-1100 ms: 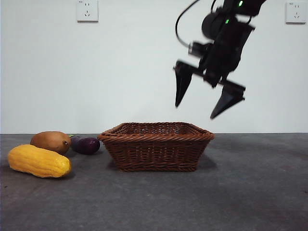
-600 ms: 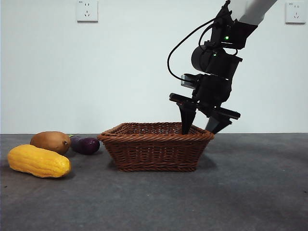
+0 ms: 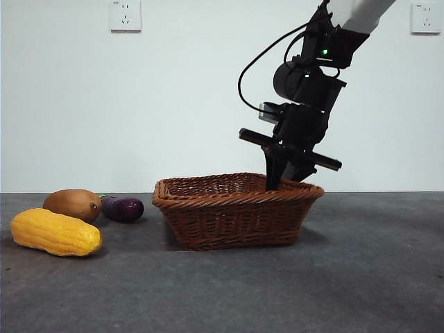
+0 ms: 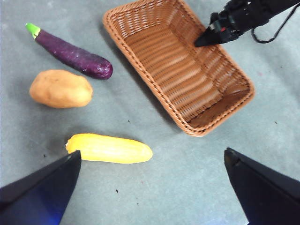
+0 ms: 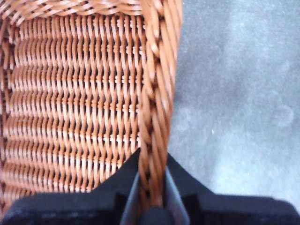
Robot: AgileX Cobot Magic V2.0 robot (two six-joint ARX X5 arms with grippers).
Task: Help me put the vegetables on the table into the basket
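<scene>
The right gripper (image 3: pixel 286 179) pinches the basket (image 3: pixel 236 218) by its right rim; left gripper (image 4: pixel 150 187) hangs wide open above the table (image 3: pixel 361 277).

Arm (image 3: pixel 309 90): white upper link, black wrist housing, green indicator LED, looped black cable, camera module. Grippers: matte black wedge-shaped jaws tapering to points on a flat crossbar

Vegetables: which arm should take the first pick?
Left. The left end effector hangs open above the corn cob, potato and eggplant, all on the table. The right end effector is clamped on the basket rim.
</scene>
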